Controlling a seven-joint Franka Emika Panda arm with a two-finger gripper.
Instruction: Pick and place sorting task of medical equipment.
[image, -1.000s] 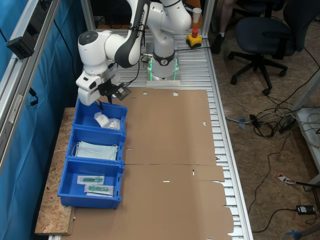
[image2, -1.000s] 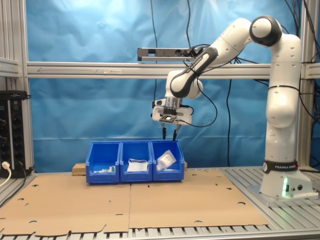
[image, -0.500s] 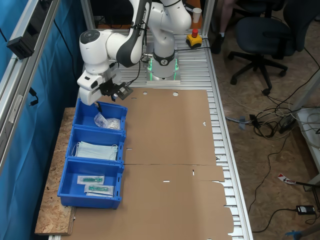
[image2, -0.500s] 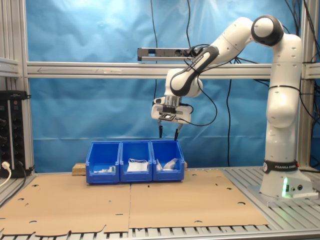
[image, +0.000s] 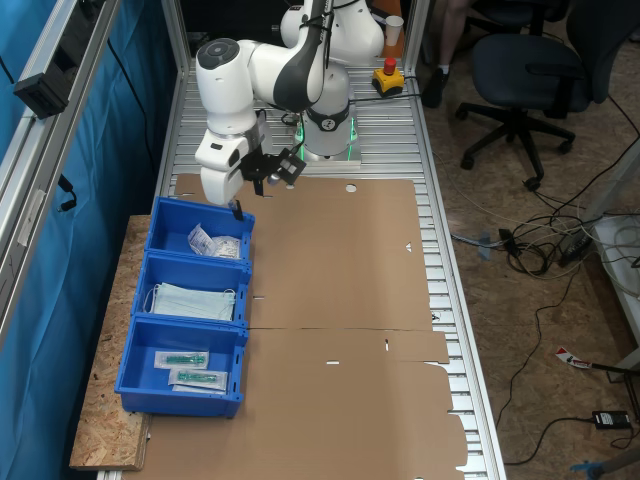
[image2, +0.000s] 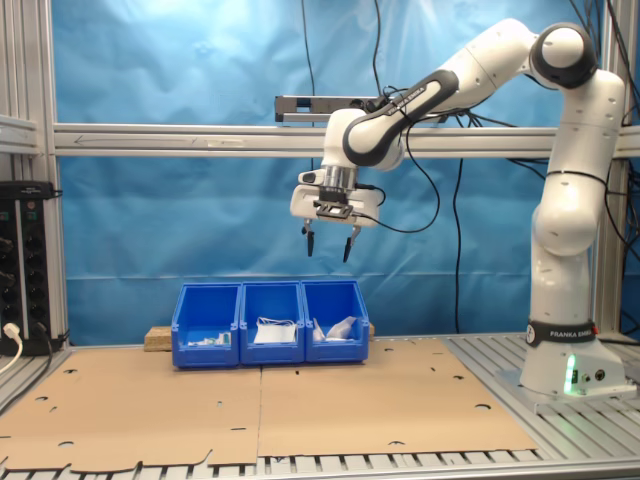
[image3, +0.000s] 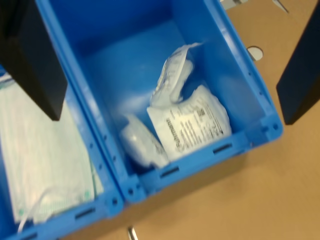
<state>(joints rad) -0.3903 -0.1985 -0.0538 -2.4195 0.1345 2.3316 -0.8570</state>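
The medical equipment, several white puffy packets (image3: 190, 125), lies in the blue bin (image3: 250, 95) closest to the robot base. These packets (image: 214, 242) show in the first exterior view, and in the second exterior view as a white heap (image2: 340, 326) in the end bin (image2: 335, 345). My gripper (image2: 327, 252) hangs open and empty well above the row of bins. In the first exterior view the gripper (image: 252, 197) is over that bin's edge on the cardboard side. In the wrist view the gripper (image3: 170, 117) looks down on the packets, its dark fingers (image3: 32, 60) spread wide.
The middle bin (image: 150, 283) holds pale blue face masks (image: 190, 300). The far bin (image: 135, 380) holds slim clear packets with green parts (image: 188, 360). All three stand on the edge of a wide sheet of brown cardboard (image: 340, 300), with a chipboard slab at their backs. An office chair (image: 530, 70) stands off the table.
A packet that stood up in the end bin under the gripper has settled lower. The open gripper has risen and swung away from over the bin toward the cardboard.
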